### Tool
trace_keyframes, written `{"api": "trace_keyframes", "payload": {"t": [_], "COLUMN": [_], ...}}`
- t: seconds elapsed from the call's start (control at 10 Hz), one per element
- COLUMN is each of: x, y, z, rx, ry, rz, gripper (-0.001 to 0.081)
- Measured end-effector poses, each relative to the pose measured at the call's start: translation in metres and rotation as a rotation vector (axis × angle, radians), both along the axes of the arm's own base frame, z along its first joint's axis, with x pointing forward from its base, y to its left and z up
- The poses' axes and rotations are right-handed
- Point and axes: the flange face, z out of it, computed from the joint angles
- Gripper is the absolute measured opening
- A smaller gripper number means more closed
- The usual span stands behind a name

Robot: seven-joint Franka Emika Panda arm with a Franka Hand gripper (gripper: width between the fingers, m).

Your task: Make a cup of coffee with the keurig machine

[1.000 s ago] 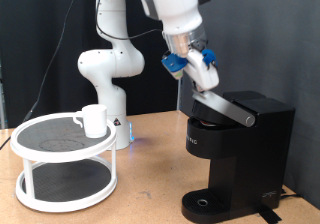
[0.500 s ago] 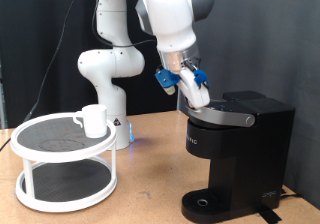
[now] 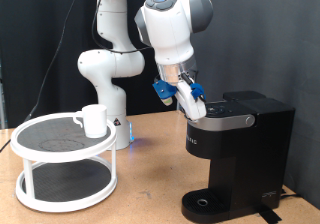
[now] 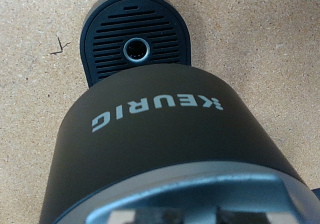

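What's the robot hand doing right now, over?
Gripper pressing down at the keurig machine lid's front edge, lid looks shut. Cup sits on the white two-tier stand, away from machine. Drip base bare, nothing blocking.

The gripper [image 3: 192,104] sits at the front top edge of the keurig [image 3: 240,154], and its fingertips are too small to make out in the exterior view. In the wrist view, the lid [image 4: 190,199] looks blurry and gets cut off.

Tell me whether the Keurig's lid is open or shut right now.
Shut. The keurig machine has its lid lying flat on the body, no gap showing, with the gripper pressed at its front edge.
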Motion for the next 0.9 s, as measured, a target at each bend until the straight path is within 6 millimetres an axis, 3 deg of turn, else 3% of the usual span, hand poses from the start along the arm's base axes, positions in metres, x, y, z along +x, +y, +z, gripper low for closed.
{"api": "trace_keyframes", "payload": {"t": [0.4, 0.9], "x": [-0.002, -0.021], "y": [-0.002, 0.003], "z": [0.002, 0.006], "rx": [0.044, 0.108], "ry": [-0.100, -0.133], "rz": [0.025, -0.013], "gripper": [0.0000, 0.0000]}}
